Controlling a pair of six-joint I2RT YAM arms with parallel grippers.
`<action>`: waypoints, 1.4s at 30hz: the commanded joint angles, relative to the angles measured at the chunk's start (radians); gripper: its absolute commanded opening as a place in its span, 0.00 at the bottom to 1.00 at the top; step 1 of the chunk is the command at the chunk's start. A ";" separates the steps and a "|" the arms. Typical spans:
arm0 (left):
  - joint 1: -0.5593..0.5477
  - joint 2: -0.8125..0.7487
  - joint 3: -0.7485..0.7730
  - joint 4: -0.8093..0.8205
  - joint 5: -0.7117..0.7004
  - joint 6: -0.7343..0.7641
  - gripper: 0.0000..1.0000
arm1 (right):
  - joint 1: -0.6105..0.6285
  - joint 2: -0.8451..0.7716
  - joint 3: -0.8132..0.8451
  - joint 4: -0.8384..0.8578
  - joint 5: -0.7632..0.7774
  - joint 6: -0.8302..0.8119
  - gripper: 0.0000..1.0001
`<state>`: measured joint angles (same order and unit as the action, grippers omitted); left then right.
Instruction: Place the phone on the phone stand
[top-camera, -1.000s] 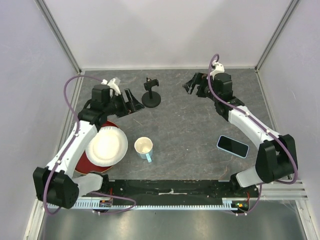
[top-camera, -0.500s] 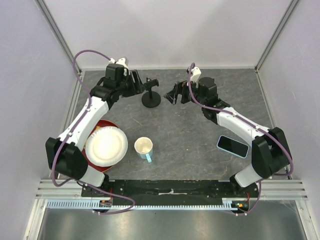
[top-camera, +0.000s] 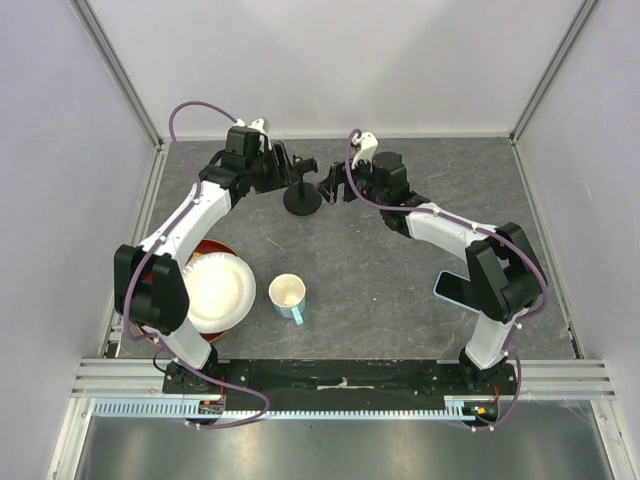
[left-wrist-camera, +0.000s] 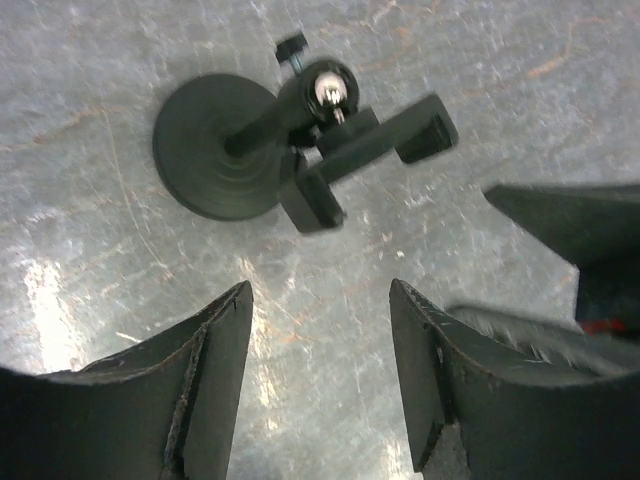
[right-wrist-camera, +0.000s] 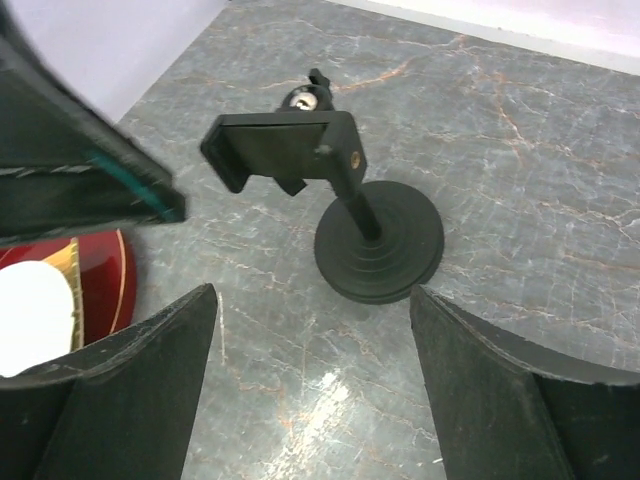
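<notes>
Both my arms reach to the far middle of the table (top-camera: 380, 270), where the phone stand (top-camera: 303, 192) is upright on its round base. My left gripper (top-camera: 290, 165) is just at the left of the stand and my right gripper (top-camera: 333, 185) is just at the right of it, so the stand is between them. Both have the fingers spread wide and nothing is held between them.

In the left wrist view the left gripper (left-wrist-camera: 318, 300) looks down on the phone stand (left-wrist-camera: 215, 145), and the fingers are apart from it. In the right wrist view the right gripper (right-wrist-camera: 312, 310) faces the phone stand (right-wrist-camera: 380, 245), also without touching, with the clamp holder on top turned sideways.

The phone (top-camera: 448, 288) lies flat on the near right part of the table, well apart from the stand and partly hidden behind my right arm. A cup (top-camera: 288, 294) stands near the middle, and at the left of it a white plate (top-camera: 213, 292) rests on a red plate (top-camera: 205, 247).
</notes>
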<state>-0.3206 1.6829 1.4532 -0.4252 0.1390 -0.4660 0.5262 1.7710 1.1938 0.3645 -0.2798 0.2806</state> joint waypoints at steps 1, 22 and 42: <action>0.028 -0.109 -0.083 0.092 0.104 -0.031 0.63 | -0.002 0.042 0.061 0.071 0.042 -0.066 0.81; 0.071 -0.229 -0.205 0.197 0.395 -0.191 0.63 | 0.020 0.284 0.240 0.179 0.031 -0.101 0.67; 0.095 -0.279 -0.269 0.278 0.421 -0.238 0.62 | -0.003 0.255 0.162 0.376 -0.105 -0.083 0.69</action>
<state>-0.2249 1.4117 1.1870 -0.2024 0.5331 -0.6704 0.5301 2.0621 1.3636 0.6334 -0.3473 0.1886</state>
